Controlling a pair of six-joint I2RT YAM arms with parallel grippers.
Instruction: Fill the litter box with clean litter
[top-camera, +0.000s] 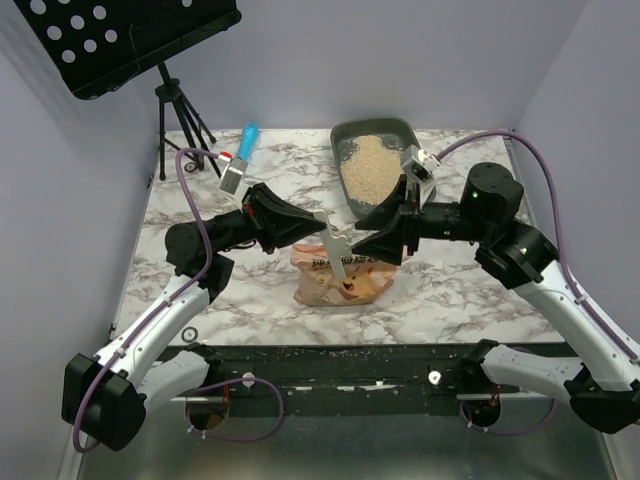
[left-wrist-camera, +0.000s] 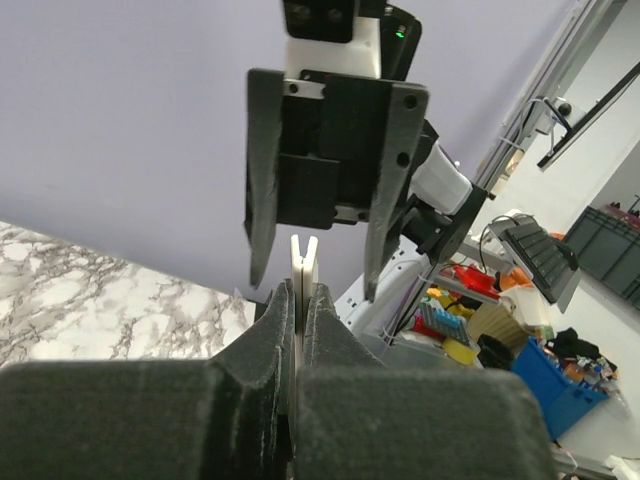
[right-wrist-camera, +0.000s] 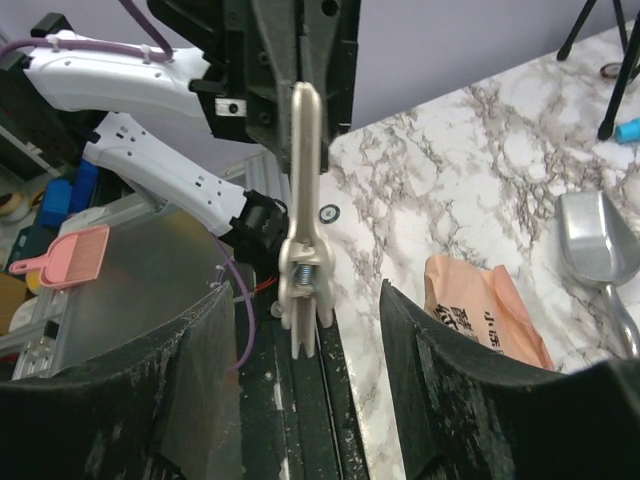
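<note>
The litter box (top-camera: 342, 131) is a dark grey-green tray at the back of the table, with a pile of pale beige clean litter (top-camera: 367, 166) in it. An orange-pink bag (top-camera: 340, 285) lies flat in the middle and shows again in the right wrist view as the bag (right-wrist-camera: 488, 312). Above it my left gripper (top-camera: 318, 222) is shut on one end of a pale spring clip (top-camera: 333, 250). My right gripper (top-camera: 366, 236) stands open, its fingers on either side of the clip's (right-wrist-camera: 303, 180) other end without touching it. In the left wrist view the clip (left-wrist-camera: 304, 256) sticks out between my left gripper's (left-wrist-camera: 297, 296) pads.
A silver metal scoop (top-camera: 232, 177) lies at the back left; it also shows as the scoop (right-wrist-camera: 592, 240). A black tripod (top-camera: 170, 110) stands beside it. Loose grains lie on the black front rail (top-camera: 330, 358).
</note>
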